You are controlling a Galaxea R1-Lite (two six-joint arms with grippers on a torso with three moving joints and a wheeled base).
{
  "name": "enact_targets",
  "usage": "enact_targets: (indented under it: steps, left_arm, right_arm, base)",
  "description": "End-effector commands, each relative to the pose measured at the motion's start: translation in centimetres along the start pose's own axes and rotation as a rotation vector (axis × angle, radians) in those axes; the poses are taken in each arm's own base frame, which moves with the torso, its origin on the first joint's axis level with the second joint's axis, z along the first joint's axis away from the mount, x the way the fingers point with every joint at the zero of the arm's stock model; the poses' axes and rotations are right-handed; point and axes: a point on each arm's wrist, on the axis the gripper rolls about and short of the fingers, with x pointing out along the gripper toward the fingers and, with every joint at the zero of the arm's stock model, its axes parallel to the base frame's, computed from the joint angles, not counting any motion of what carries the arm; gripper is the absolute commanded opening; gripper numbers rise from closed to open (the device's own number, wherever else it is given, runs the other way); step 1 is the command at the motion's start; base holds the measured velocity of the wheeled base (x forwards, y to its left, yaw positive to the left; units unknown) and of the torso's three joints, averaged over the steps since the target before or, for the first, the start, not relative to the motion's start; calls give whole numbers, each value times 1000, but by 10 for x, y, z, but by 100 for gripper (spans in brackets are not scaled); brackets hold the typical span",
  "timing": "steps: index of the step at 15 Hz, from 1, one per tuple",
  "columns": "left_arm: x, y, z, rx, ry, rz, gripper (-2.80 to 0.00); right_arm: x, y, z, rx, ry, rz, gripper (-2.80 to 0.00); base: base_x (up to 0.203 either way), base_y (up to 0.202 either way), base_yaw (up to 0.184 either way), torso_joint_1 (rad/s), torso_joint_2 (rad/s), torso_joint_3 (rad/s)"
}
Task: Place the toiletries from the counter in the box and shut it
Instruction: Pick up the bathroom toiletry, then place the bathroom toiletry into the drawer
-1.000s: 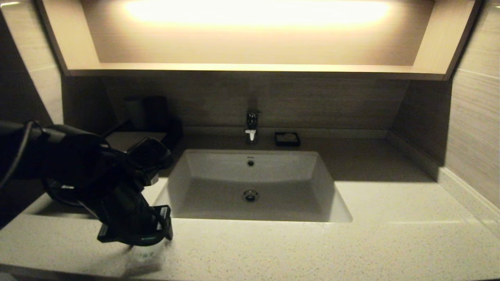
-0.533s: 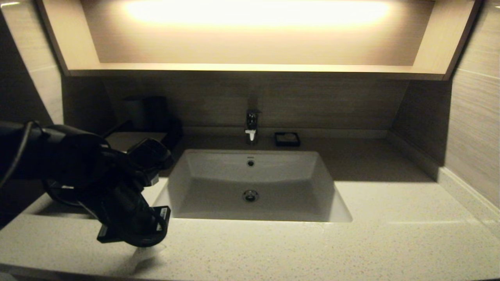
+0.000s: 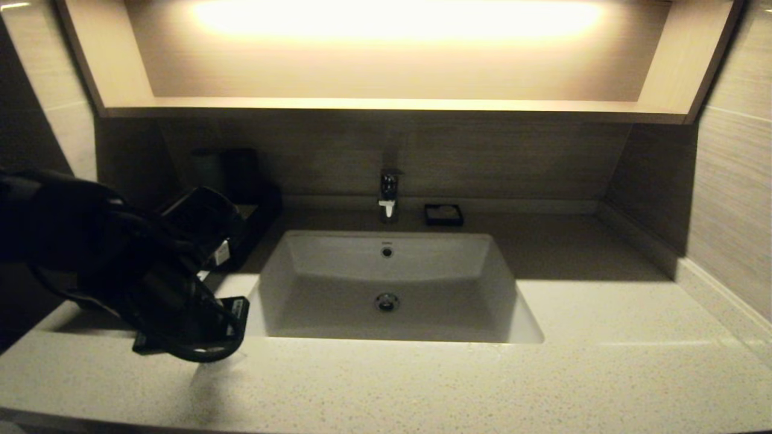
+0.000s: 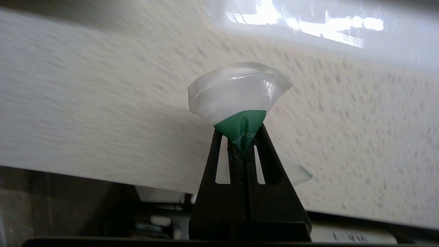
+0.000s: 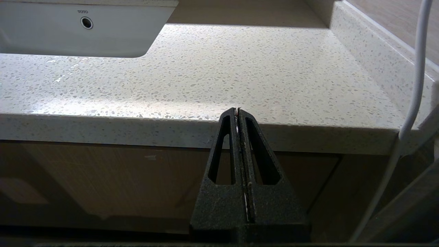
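The robot's black left arm reaches in from the left edge of the head view and angles downward, its left end effector poised above the front-left part of the pale beige speckled stone counter, just left of the white rectangular sunken sink. In the left wrist view the two black triangular fingers are pressed together, pinching the green label corner of a small squarish pouch of whitish clear plastic; the pouch is crumpled into a fan shape above the fingertips and appears clear of the counter surface. In the head view the pouch shows only as a faint pale shape under the wrist. Behind the arm, at the back-left of the counter, the low flat black box with a pale grey top panel is mostly hidden by the arm, with dark upright cups beyond it. The right end effector sits in front of the counter edge, a little above the height of the counter top, its fingers closed flat against each other with nothing between them.
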Motion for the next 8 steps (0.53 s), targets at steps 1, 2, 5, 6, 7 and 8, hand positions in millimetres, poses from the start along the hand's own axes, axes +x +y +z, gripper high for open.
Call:
enact_targets:
  steps: [1, 2, 5, 6, 7, 8]
  left_arm:
    - [-13, 15, 9, -28, -68, 22, -280]
    - [-15, 24, 16, -43, -89, 36, -280]
    - [-24, 47, 43, -91, -175, 65, -280]
    - [-23, 52, 51, -77, -188, 75, -280]
    - [-22, 55, 58, -70, -203, 80, -280]
    - [-20, 56, 64, -65, -226, 79, -280]
  right_arm:
    - [0, 0, 0, -1, 2, 1, -280]
    - [0, 0, 0, -1, 2, 1, -280]
    - [0, 0, 0, -1, 1, 1, -280]
    - [0, 0, 0, -1, 2, 1, -280]
    - [0, 0, 0, -1, 2, 1, -280]
    - [0, 0, 0, -1, 1, 1, -280]
  base:
    - [0, 0, 0, 0, 0, 0]
    - [0, 0, 0, 0, 0, 0]
    - [0, 0, 0, 0, 0, 0]
    - [0, 0, 0, 0, 0, 0]
    - [0, 0, 0, 0, 0, 0]
    - [0, 0, 0, 0, 0, 0]
